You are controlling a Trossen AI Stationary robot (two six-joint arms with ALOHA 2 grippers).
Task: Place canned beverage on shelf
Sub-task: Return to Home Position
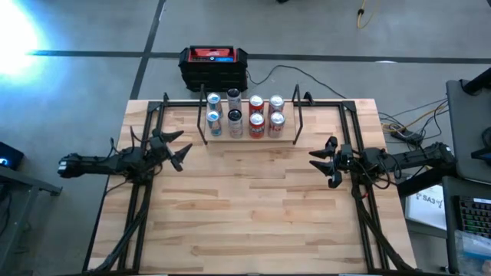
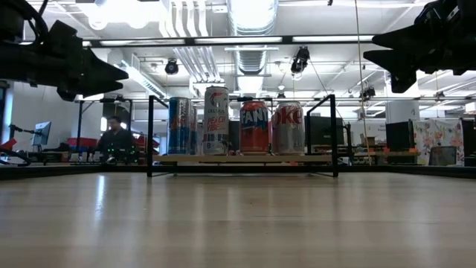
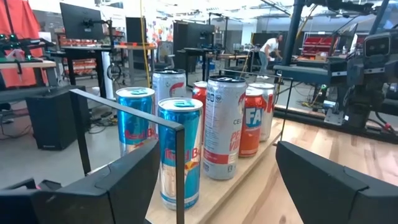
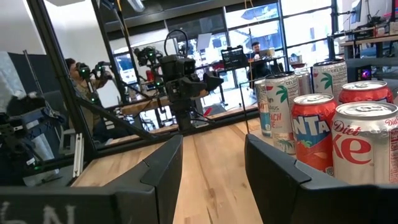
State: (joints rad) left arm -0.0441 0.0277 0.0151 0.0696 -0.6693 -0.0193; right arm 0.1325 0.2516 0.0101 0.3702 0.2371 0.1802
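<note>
The low view hides the back row of cans [image 1: 255,103] behind the front row. The shelf [image 1: 244,141] stands at the table's [image 1: 245,215] far edge, long axis left-right, cans upright. Left hand [image 1: 182,151] and right hand [image 1: 318,159] hover released, empty, off its ends.

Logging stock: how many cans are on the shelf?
8, on the shelf in two rows of four. Each row, left to right: blue can, white can, orange can, silver can. None seems hidden.
</note>
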